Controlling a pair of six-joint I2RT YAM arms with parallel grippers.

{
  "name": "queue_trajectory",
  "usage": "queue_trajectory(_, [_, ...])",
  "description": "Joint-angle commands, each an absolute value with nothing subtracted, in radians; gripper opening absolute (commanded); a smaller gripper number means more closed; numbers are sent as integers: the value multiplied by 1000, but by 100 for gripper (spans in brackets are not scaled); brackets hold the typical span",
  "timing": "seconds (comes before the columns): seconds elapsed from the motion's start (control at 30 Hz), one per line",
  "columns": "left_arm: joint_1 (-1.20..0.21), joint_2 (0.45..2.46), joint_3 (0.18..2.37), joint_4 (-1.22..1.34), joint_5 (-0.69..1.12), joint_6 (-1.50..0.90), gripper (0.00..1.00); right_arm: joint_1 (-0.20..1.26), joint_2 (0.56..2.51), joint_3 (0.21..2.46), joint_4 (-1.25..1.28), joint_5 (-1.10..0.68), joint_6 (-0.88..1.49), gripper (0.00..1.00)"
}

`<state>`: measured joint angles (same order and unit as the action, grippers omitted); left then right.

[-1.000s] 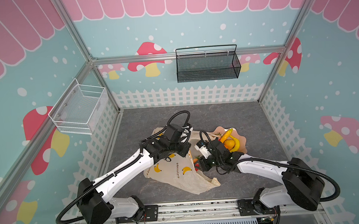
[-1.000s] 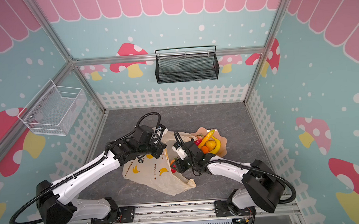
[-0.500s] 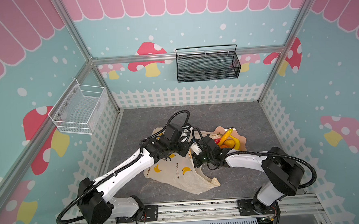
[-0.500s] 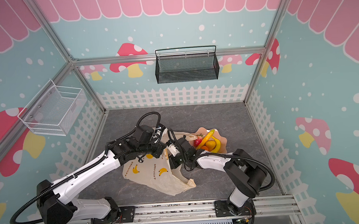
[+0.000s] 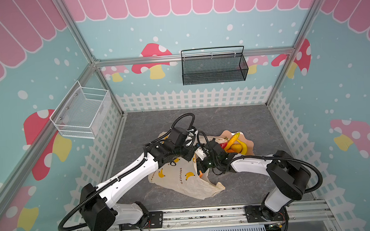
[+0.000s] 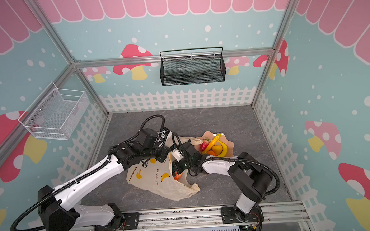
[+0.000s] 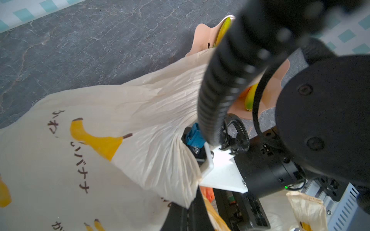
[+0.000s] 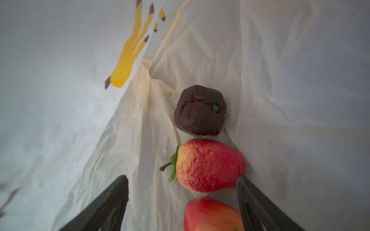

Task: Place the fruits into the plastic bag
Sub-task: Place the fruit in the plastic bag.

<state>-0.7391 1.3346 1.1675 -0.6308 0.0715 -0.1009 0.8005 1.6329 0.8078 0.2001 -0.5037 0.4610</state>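
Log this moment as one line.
left jaws: shut on bag | right jaws: open inside bag | in bag: strawberries, brown fruit | plate: bananas, strawberry

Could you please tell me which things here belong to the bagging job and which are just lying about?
Job: plastic bag; strawberries and dark brown fruit inside it; bananas, tangerine and another strawberry waiting outside.
Lying about: pink plate beneath those; black mesh basket; white wire basket, both wall-mounted.

Strawberries (image 8: 210, 165), brown fruit (image 8: 200, 110) inside cream bag (image 5: 179, 183)
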Motion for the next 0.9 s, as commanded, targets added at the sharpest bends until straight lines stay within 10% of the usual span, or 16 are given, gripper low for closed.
queue_trajectory(0.0, [-730,1337,1184,-624,63,-94,0,809,1610,821,224,-536,450,87])
queue_trajectory(0.87, [-691,1323,1147,-626,72,-109,0,761,1276,700,-11,-322,457,97])
